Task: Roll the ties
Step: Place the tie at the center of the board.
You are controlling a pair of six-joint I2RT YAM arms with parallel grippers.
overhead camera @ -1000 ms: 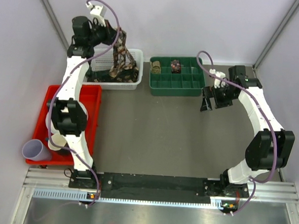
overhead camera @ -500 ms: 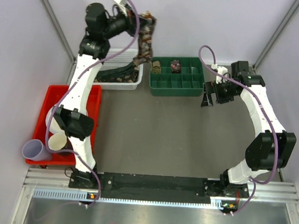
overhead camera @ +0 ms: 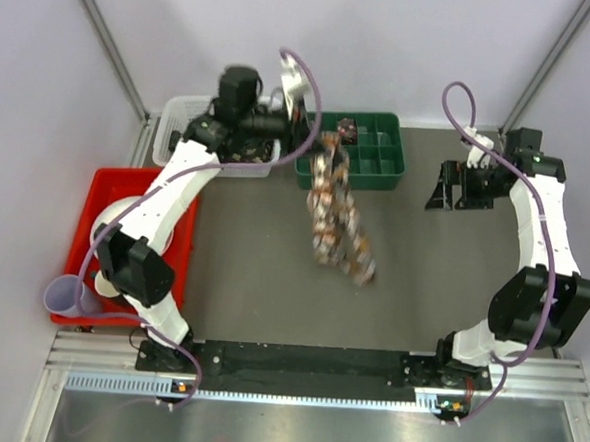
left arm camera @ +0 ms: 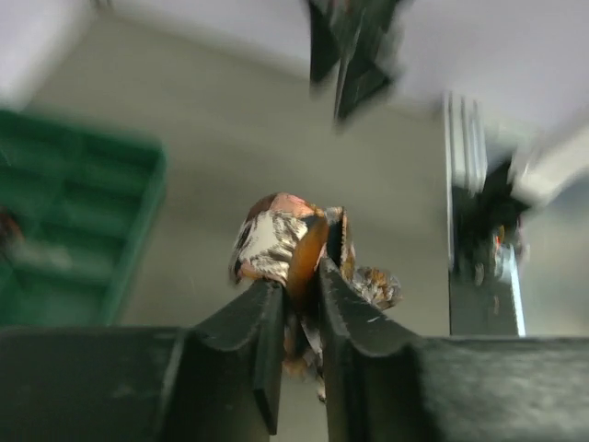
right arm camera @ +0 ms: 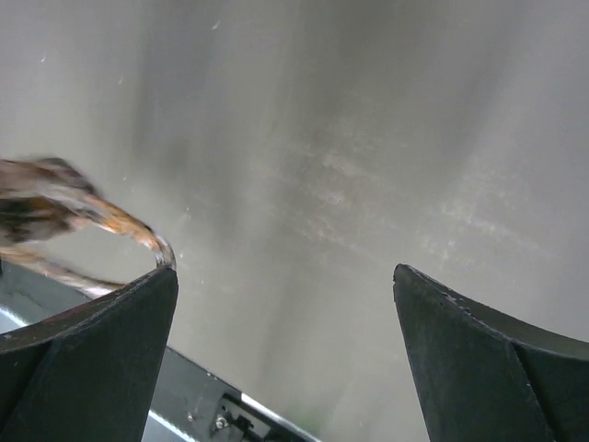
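My left gripper is shut on a brown-red floral tie. The tie hangs from it in a loose folded strip over the middle of the table, blurred at its lower end. In the left wrist view the tie is pinched between the black fingers. My right gripper is open and empty at the right side of the table. Its wrist view shows the tie's end at the far left. A rolled tie sits in a compartment of the green tray.
A white basket stands at the back left behind my left arm, with more dark fabric in it. A red bin with a pale cup lies at the left edge. A black rail runs along the near edge.
My left gripper has swung from above the white basket to the right and down, carrying the tie out over the table's middle. My right gripper has moved a little right and back.
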